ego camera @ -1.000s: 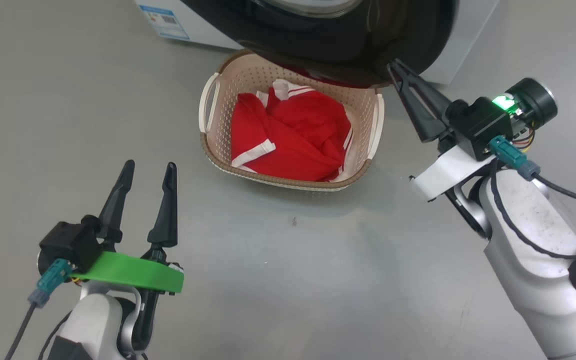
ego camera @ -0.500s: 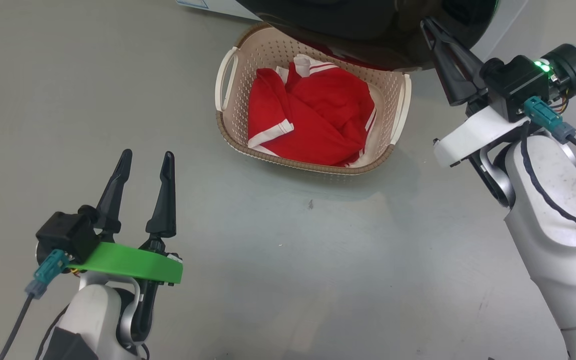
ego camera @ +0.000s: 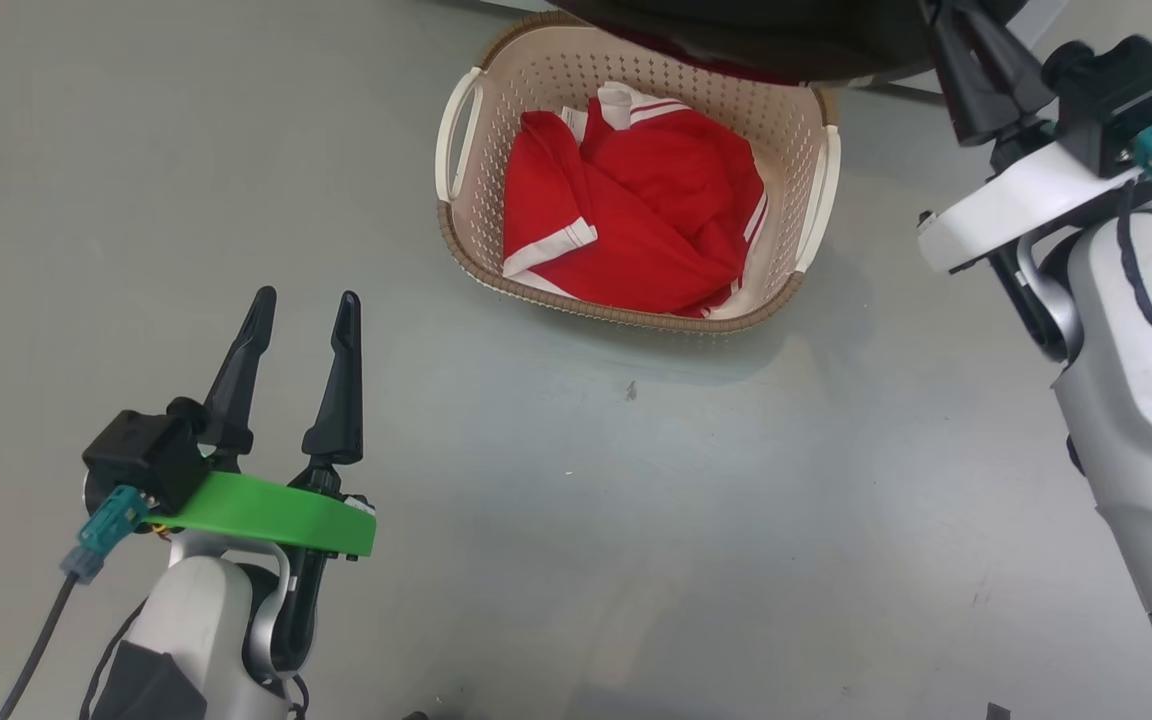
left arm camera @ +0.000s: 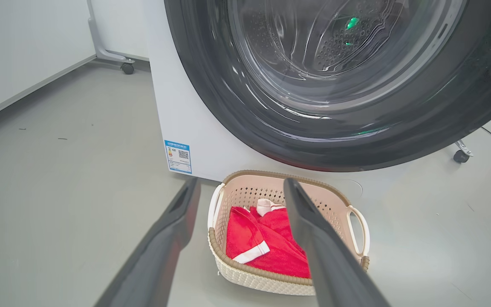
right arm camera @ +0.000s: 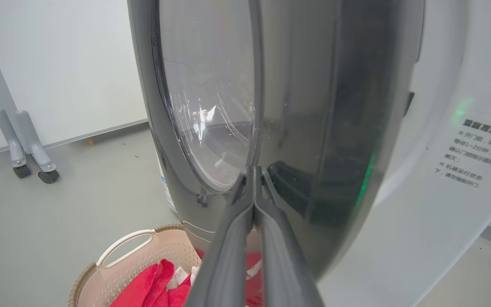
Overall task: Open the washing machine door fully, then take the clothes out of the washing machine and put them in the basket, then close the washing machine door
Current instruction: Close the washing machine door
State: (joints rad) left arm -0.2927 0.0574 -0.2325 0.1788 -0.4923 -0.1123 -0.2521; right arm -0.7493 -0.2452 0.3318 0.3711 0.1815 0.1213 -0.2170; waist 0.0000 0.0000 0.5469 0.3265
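Note:
The cream basket (ego camera: 626,315) stands on the floor below the washing machine door (ego camera: 766,40), with the red clothes (ego camera: 636,220) piled inside. In the left wrist view the door's black rim (left arm camera: 228,119) and glass bowl lie close against the white washing machine (left arm camera: 177,111), above the basket (left arm camera: 267,277) and clothes (left arm camera: 271,247). My right gripper (right arm camera: 254,170) is shut with nothing in it, tips against the door's glossy rim (right arm camera: 305,128); in the head view it (ego camera: 946,20) reaches the top right edge. My left gripper (ego camera: 304,297) hangs open at lower left, well short of the basket.
Grey floor lies all round the basket. A wheeled stand's legs (right arm camera: 28,166) are at the wall left of the machine, and a caster (left arm camera: 458,156) sits on the floor to its right. A blue label (left arm camera: 178,156) marks the machine's low front.
The head camera has shifted, sliding the basket up and right. My right gripper has gone farther forward and right with the door rim. The left gripper has held still.

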